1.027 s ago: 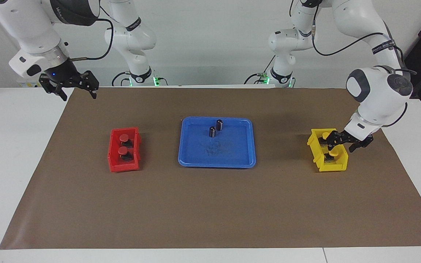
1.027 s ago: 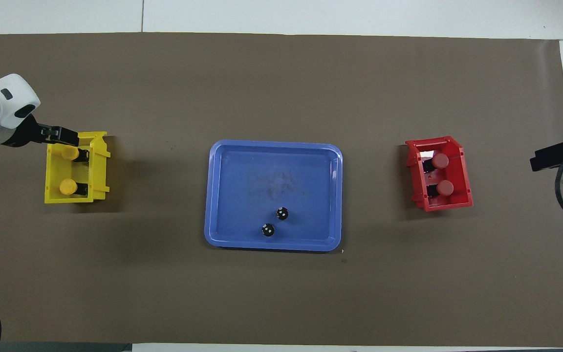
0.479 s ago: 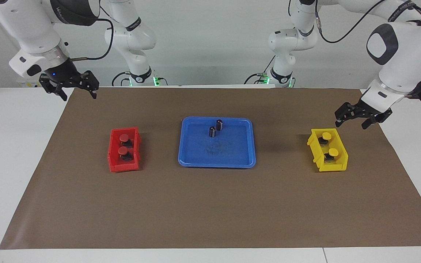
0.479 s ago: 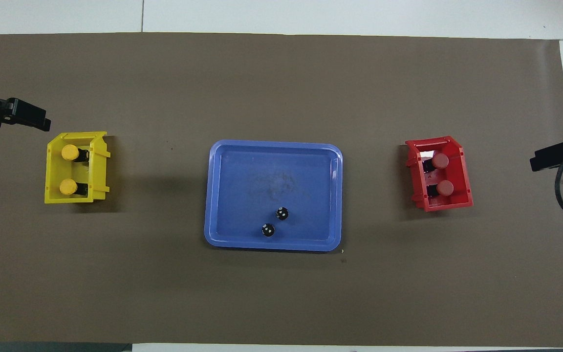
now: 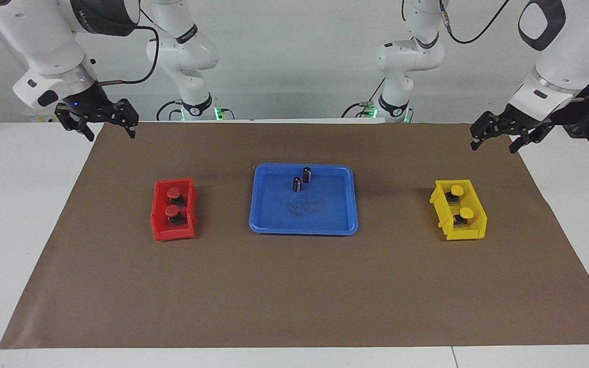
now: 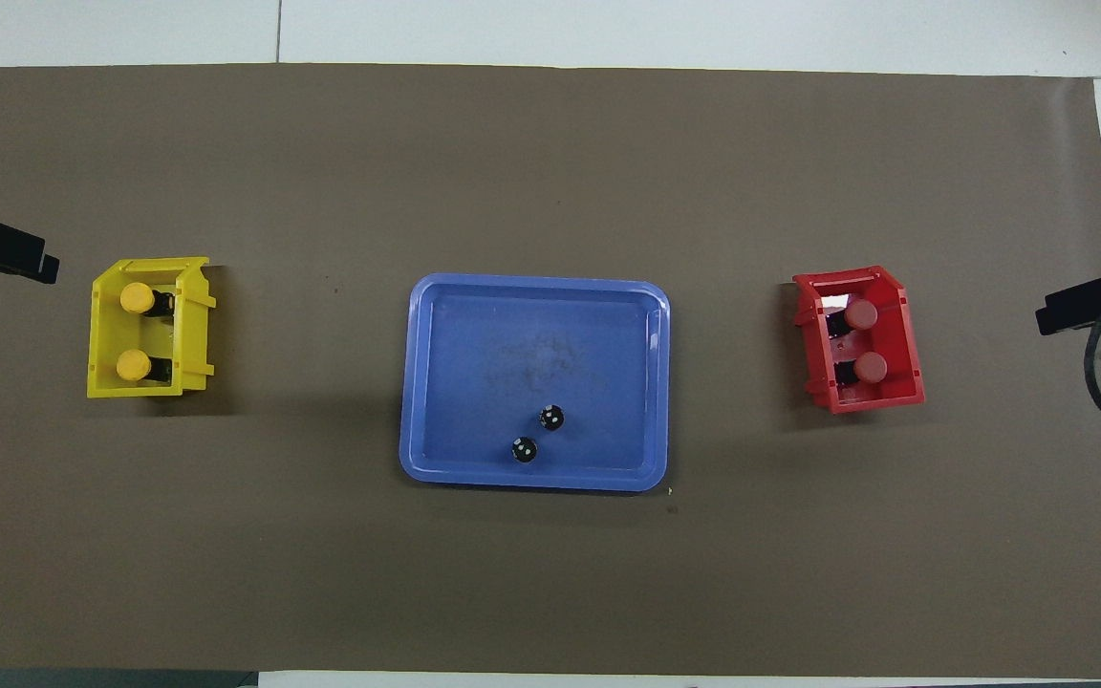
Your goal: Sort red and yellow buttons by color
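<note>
Four buttons sit sorted, red buttons in the red bin, yellow buttons in the yellow bin, so your left end effector and right end effector hang open, empty.

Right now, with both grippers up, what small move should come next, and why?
Probably none beyond parking. Both yellow buttons sit in the yellow bin, both red buttons in the red bin. The left gripper and right gripper hang open and empty; only two black cylinders stand in the blue tray.
</note>
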Controlling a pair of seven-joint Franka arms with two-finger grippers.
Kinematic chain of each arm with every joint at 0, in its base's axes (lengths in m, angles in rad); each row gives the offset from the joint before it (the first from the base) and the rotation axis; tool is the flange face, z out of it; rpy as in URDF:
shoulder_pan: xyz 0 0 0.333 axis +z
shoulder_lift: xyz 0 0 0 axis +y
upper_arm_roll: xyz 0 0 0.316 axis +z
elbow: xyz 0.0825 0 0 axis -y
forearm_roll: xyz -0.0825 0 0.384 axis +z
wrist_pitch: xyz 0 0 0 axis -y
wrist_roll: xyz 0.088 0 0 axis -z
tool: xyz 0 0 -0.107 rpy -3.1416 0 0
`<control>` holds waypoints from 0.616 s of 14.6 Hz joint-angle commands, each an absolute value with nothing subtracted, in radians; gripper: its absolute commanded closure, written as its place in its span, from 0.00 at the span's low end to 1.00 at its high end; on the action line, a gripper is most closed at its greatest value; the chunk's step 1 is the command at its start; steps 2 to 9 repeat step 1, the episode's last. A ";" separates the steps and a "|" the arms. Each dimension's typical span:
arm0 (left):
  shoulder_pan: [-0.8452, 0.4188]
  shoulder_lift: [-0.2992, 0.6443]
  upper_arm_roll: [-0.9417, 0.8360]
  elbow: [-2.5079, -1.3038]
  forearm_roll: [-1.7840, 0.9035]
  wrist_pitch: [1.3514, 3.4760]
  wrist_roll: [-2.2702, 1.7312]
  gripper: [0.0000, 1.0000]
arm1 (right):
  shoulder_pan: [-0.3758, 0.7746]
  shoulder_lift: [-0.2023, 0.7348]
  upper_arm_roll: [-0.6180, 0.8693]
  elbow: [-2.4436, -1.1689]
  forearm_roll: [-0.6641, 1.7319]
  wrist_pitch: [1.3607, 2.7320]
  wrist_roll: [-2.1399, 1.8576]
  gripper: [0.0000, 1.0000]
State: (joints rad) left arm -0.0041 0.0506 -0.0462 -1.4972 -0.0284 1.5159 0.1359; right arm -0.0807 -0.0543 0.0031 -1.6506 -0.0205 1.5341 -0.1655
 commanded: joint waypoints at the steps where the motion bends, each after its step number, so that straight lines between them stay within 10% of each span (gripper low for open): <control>1: -0.021 0.040 -0.043 -1.502 -0.040 1.499 0.133 0.00 | -0.081 -0.055 0.006 -1.651 -0.006 1.522 -0.150 0.00; 9: -0.021 0.040 -0.043 -1.502 -0.040 1.499 0.133 0.00 | -0.081 -0.055 0.006 -1.651 -0.006 1.522 -0.150 0.00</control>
